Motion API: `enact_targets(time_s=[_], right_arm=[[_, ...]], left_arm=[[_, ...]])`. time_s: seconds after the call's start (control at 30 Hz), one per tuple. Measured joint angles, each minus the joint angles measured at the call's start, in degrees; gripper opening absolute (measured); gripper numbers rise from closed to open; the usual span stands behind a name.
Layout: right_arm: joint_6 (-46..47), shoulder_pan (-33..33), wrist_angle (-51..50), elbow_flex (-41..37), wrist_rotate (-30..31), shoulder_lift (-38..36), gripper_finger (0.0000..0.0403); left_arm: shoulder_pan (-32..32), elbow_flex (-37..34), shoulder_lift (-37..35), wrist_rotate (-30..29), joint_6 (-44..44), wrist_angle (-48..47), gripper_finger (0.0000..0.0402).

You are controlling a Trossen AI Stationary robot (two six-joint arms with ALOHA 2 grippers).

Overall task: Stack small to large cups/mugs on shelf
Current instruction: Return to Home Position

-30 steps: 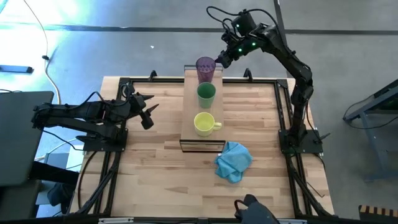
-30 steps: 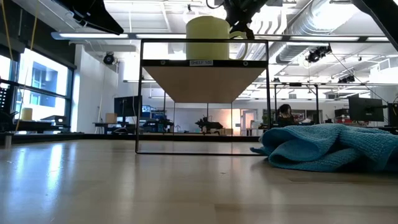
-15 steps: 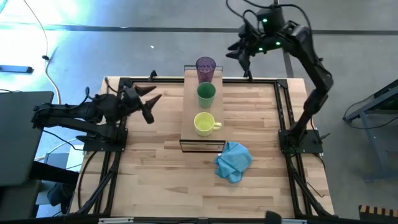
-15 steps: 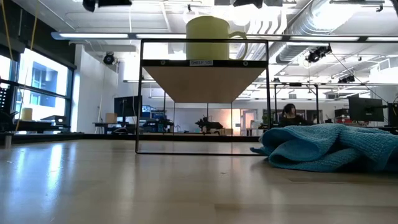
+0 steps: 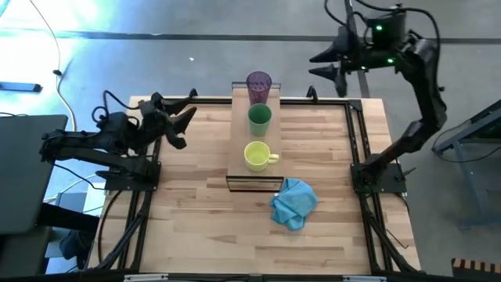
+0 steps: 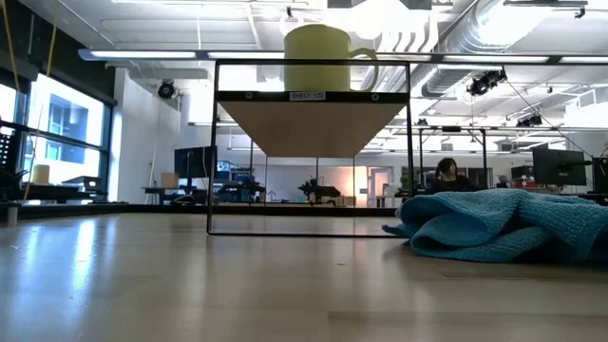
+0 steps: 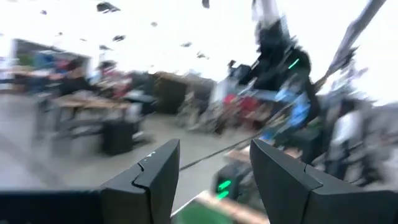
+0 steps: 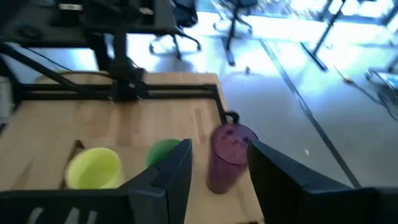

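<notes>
My right gripper (image 5: 316,66) hangs partly open and empty beyond the far edge of the table (image 5: 196,204), well right of the purple tumbler (image 5: 259,84). My left gripper (image 5: 184,128), also partly open and empty, sits over the table's left side. On the shelf (image 5: 254,178), the yellow mug (image 5: 257,156), green cup (image 5: 260,117) and purple tumbler stand in a row, tumbler farthest back.

Shelf (image 5: 239,139) bears purple tumbler (image 5: 259,84), green cup (image 5: 260,117), yellow mug (image 5: 257,155).
</notes>
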Motion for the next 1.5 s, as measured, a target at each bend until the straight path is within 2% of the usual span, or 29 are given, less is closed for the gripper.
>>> enact_targets(time_s=[0.23, 0.4, 0.67, 0.87, 0.93, 1.07, 1.17, 1.5], right_arm=[[-5.0, 0.0, -2.8, -0.2, -10.2, -3.4, 0.0147], [-7.0, 0.0, -3.9, -0.2, -14.0, -4.6, 0.0147], [-4.9, 0.4, 0.5, -0.2, -25.5, -3.6, 0.0147], [8.8, 0.9, -3.8, -0.2, -22.3, -1.2, 0.0147], [10.6, 0.9, -7.4, -0.2, -21.0, -0.3, 0.0147], [15.3, 0.9, -13.0, -0.2, -13.0, 1.7, 0.0147], [9.9, 0.8, -14.7, -0.3, -10.2, 2.3, 0.0147], [1.5, 1.5, -3.7, -0.2, -12.2, -1.6, 0.0147]], left_arm=[[0.0, 0.0, -0.2, 12.5, 2.7, 5.1, 0.0184], [0.0, 0.0, 0.1, 12.1, 2.2, 4.2, 0.0184], [0.0, 0.0, 0.1, 12.5, 5.1, 3.9, 0.0184], [0.0, 0.0, 0.1, 12.5, 4.7, -1.5, 0.0184], [0.0, 0.0, 0.2, 12.5, 3.5, -2.5, 0.0184], [0.0, 0.0, 0.0, 12.5, 1.7, -0.5, 0.0184], [0.0, 0.0, -0.6, 13.0, 3.3, -0.3, 0.0184], [0.0, 0.0, -1.7, 14.4, 3.6, 0.1, 0.0184]])
